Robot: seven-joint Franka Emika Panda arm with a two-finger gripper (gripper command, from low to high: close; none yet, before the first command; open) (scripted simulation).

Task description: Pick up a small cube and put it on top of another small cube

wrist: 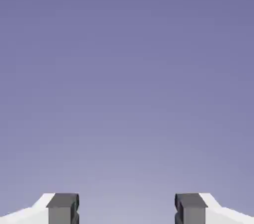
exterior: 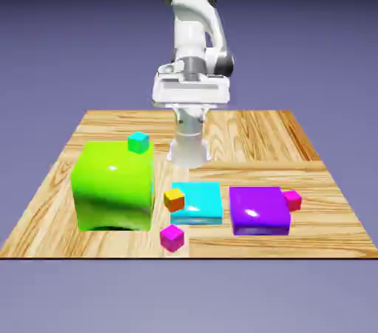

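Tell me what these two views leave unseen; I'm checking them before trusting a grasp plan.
- Hand view: only backdrop beyond the fingertips; no cube or table shows.
- Exterior view: the gripper points toward the camera, so its fingers can't be made out.
- Exterior view: the teal cube may sit on or behind the green block; unclear.
- Magenta cube: its far faces are hidden.

The arm stands upright, its gripper point(wrist: 126, 209) empty with jaws spread wide.

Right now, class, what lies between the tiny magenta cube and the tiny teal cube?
In the exterior view, the small orange cube lies roughly between the magenta cube and the teal cube.
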